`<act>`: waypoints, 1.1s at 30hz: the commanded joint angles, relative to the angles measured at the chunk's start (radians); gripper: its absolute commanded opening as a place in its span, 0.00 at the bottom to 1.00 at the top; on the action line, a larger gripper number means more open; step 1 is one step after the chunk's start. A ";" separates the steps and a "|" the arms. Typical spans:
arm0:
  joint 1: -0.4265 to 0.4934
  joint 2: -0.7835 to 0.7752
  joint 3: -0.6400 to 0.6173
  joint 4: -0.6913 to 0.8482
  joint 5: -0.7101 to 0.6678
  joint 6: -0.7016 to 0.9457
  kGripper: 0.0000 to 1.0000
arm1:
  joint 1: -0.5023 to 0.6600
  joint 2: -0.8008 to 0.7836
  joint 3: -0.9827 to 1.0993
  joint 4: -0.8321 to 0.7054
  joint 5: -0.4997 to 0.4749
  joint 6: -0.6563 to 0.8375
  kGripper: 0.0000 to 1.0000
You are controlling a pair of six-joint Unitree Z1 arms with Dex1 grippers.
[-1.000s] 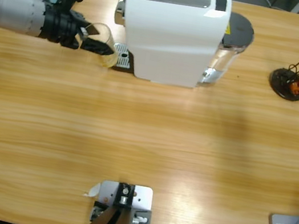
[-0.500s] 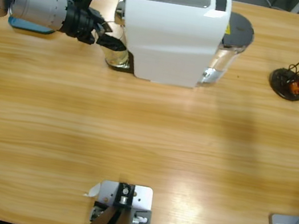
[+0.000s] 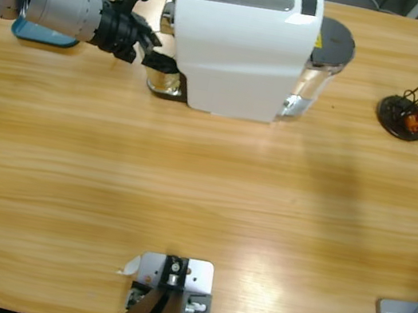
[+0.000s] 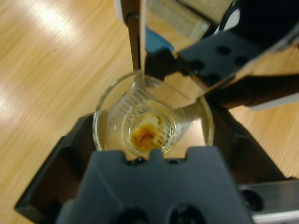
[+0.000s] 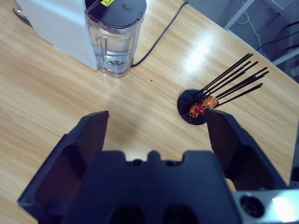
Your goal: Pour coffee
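A small clear glass tumbler point(image 3: 163, 80) stands at the front of the white coffee machine point(image 3: 240, 48), under its spout. My left gripper point(image 3: 159, 61) is open around the tumbler, one jaw on each side. In the left wrist view the tumbler point(image 4: 112, 126) sits between the jaws of my left gripper point(image 4: 154, 122), with a shallow amber pool of coffee point(image 4: 142, 136) at its bottom. My right gripper point(image 5: 159, 119) hangs open above bare table, holding nothing; it does not show in the high view.
A black stand with thin rods and orange capsules point(image 3: 407, 115) sits at the far right, also in the right wrist view as the capsule stand point(image 5: 197, 110). The machine's water tank point(image 5: 115, 37) and a black cable point(image 5: 159, 35) lie behind. A teal tray point(image 3: 44, 33) is under the left arm.
The left arm carried the tumbler rightward and away from the front edge, from beside the machine to under its spout. A dark tip at the high view's right edge has gone.
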 commanded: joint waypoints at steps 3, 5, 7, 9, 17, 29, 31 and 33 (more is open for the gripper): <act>-0.022 0.020 0.001 0.052 -0.019 0.020 1.00 | -0.014 -0.017 0.031 0.004 0.038 -0.009 0.89; -0.022 0.002 0.003 0.063 -0.018 0.028 1.00 | -0.014 -0.017 0.031 0.004 0.043 -0.009 0.89; -0.022 -0.023 0.007 0.073 -0.017 0.032 1.00 | -0.014 -0.019 0.031 0.003 0.049 -0.009 0.89; -0.020 -0.055 0.013 0.093 -0.013 0.035 1.00 | -0.014 -0.020 0.028 0.001 0.056 -0.009 0.89; 0.047 -0.247 0.078 0.211 0.056 0.033 1.00 | -0.014 -0.020 -0.021 0.020 0.078 -0.023 0.89; -0.102 -0.682 0.129 0.555 0.209 -0.104 0.91 | -0.062 0.175 -0.203 0.083 0.275 -0.102 0.90; -0.121 -0.670 0.120 0.567 0.233 -0.166 0.91 | -0.098 0.223 -0.217 0.077 0.331 -0.160 0.34; -0.117 -0.670 0.094 0.618 0.223 -0.199 0.91 | -0.137 0.266 -0.218 0.058 0.322 -0.205 0.00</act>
